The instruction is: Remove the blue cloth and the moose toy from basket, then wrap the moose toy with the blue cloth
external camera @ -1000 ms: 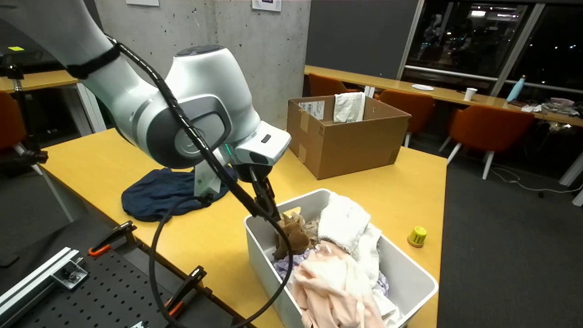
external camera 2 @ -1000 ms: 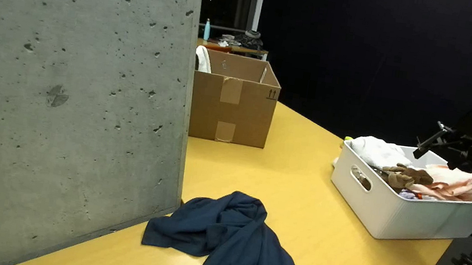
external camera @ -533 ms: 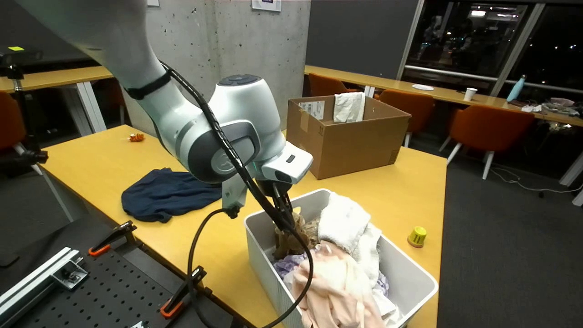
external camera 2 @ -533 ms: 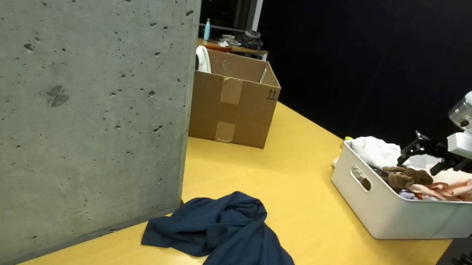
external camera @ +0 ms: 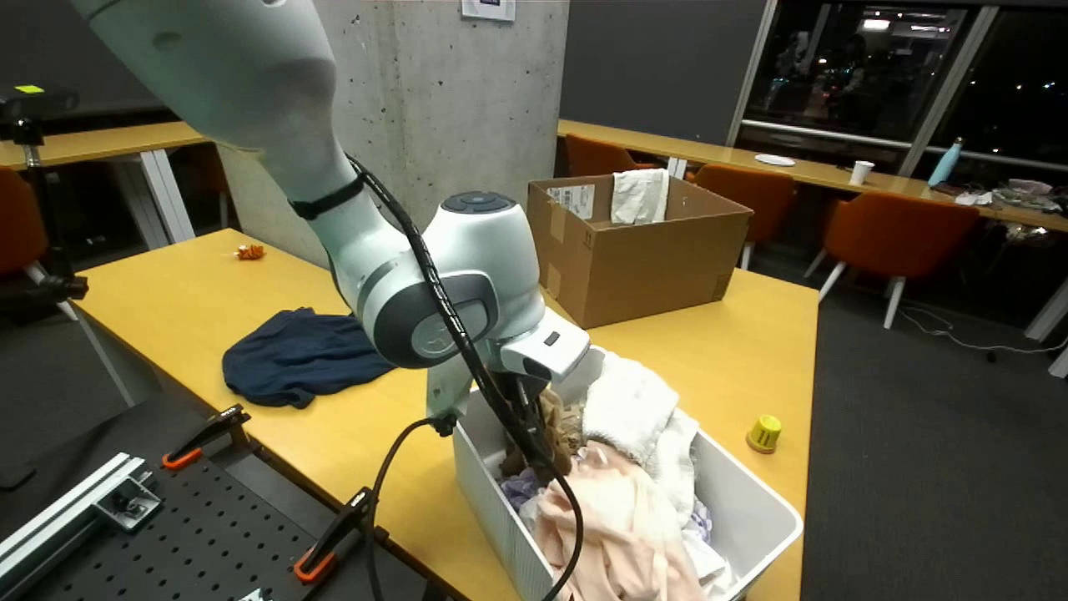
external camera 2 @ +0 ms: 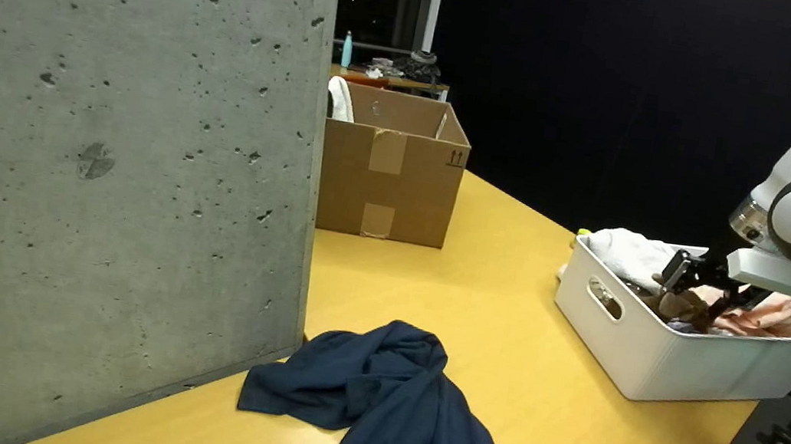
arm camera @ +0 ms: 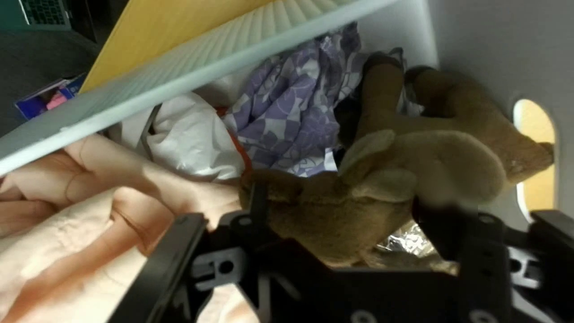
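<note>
Brown and fuzzy with tan bits, the moose toy (arm camera: 430,157) lies partly between the fingers (arm camera: 448,233) of the wide-spread gripper (arm camera: 345,211).

In an exterior view | pitted concrete wall (external camera: 476,100), far left | dark grey panel (external camera: 659,71) right of it | black windows (external camera: 868,92) specked with light, far right | orange chairs (external camera: 901,238) along far yellow table (external camera: 894,185) | dark floor (external camera: 934,467), right

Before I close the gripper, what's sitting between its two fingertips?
Part of the moose toy shows between the fingers of the open gripper in the wrist view; whether they touch it, I can't tell.
</note>
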### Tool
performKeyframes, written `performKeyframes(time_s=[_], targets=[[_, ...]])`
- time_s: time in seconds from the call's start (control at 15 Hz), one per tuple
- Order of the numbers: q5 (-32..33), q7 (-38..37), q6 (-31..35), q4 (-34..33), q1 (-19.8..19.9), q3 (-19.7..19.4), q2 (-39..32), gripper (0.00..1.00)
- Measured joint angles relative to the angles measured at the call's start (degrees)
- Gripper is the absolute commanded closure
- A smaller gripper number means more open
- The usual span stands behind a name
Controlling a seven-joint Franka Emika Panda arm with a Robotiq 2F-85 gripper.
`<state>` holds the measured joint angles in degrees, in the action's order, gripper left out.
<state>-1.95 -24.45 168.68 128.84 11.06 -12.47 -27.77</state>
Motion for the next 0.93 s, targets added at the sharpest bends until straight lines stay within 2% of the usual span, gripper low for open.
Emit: performKeyframes(time_s=[0.4,0.47,0.73,0.93], targets=[[-0.79,0.62,-2.14,-0.85,-0.01,-1.05,-0.62,0.93],[-0.79,0.64,-2.20,-0.85,-0.02,-1.38,-0.56,0.98],[-0.77,1.44,-2.37,-0.26,-0.55,-4.30,1.46,0.98],[0.14,1.82,-2.69,1.71,-2.47,-8.42,5.79,0.98]])
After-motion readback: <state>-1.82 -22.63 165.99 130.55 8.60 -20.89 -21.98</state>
